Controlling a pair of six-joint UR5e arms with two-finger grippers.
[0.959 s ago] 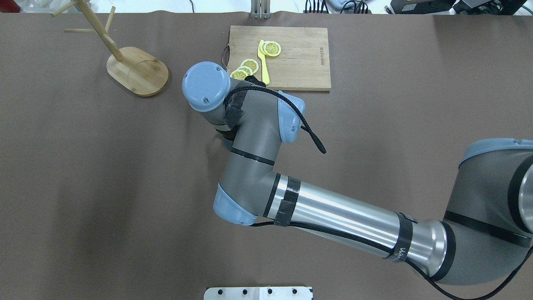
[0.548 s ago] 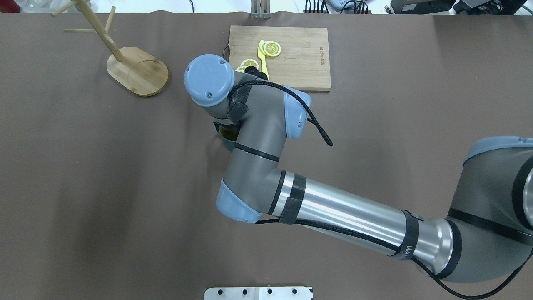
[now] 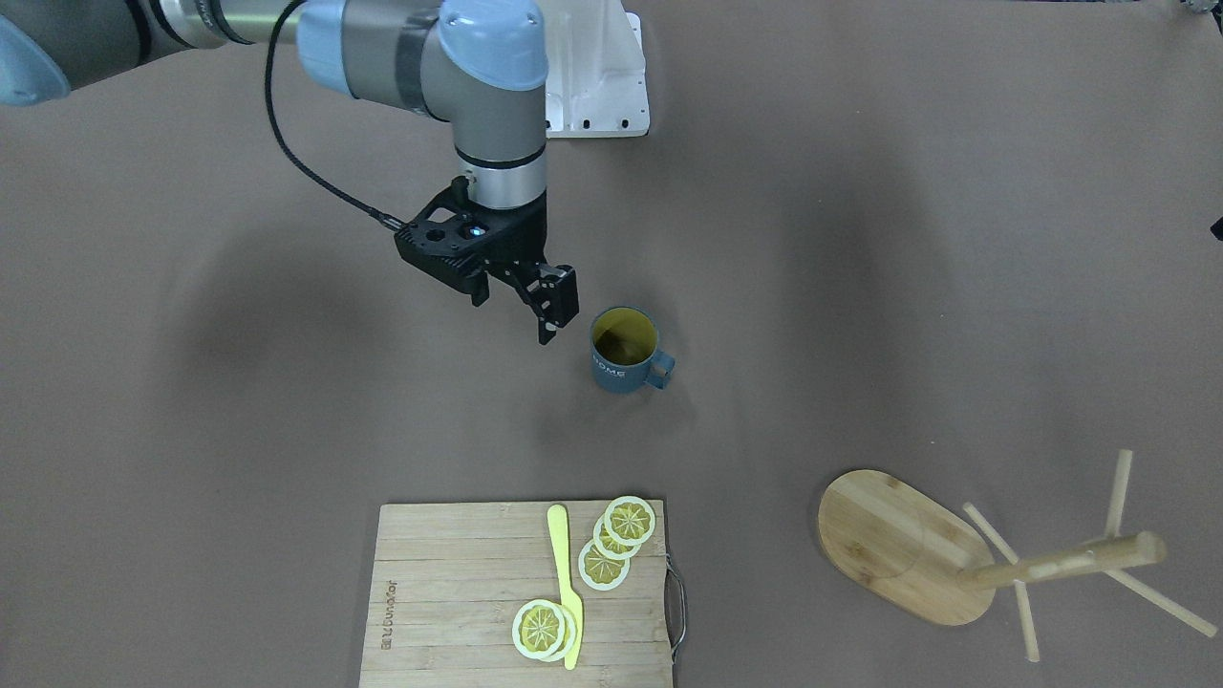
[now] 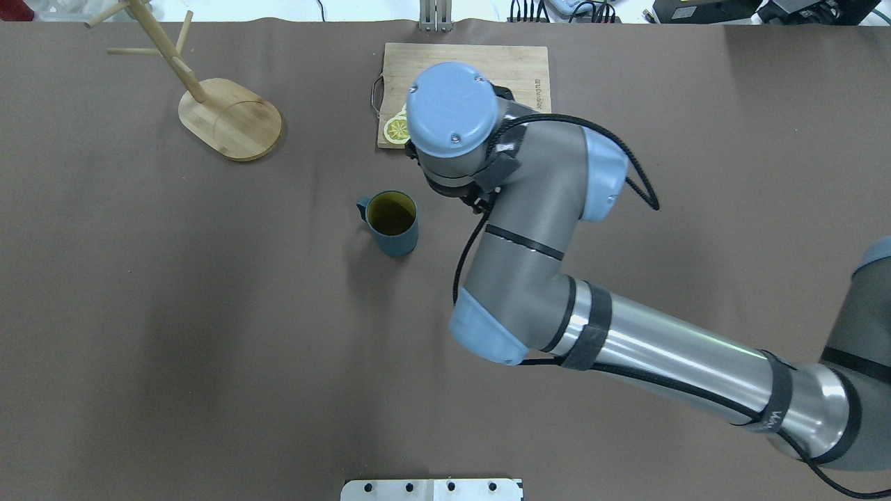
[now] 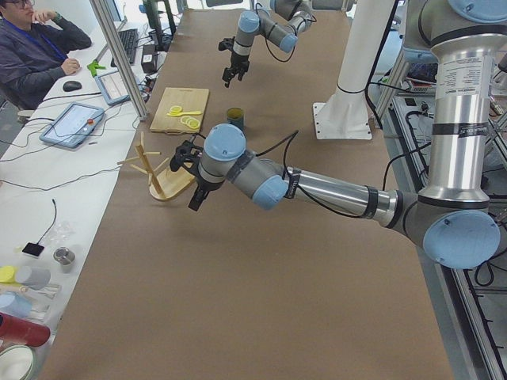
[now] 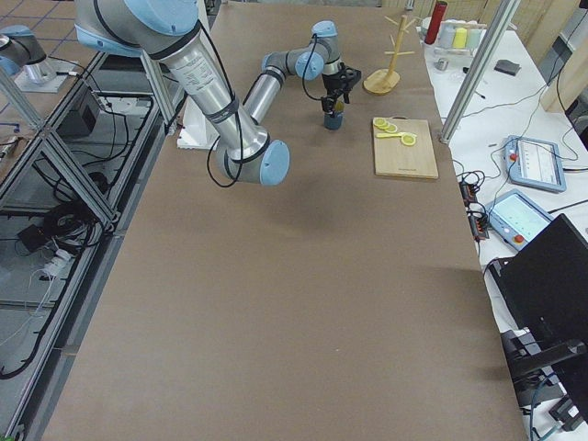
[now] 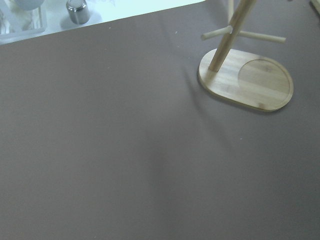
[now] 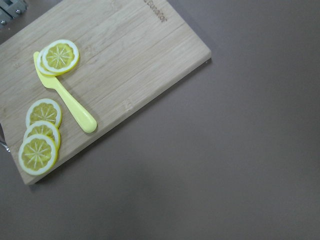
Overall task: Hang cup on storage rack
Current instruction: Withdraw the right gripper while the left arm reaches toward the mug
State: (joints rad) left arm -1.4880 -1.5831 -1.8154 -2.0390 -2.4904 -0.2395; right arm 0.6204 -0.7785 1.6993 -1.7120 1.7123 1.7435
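- The cup (image 3: 624, 355) is standing upright on the table (image 3: 860, 239), mouth up. Its handle (image 3: 663, 368) is pointing toward the robot's left, the side of the storage rack (image 3: 893, 540), which is well apart.
- The right gripper (image 3: 516, 304) is moving away from the cup without touching it, its jaws parted and holding nothing.
- The left gripper (image 5: 195, 190) is hanging near the rack; its jaws are parted.
- Judged step: backing away after letting go of the cup. Gripping the wall opposite the handle is advisable, leaving the loop free.
- While carrying, keeping the loop facing a thin peg (image 3: 1116, 487) and approaching slowly is likely easing the threading.
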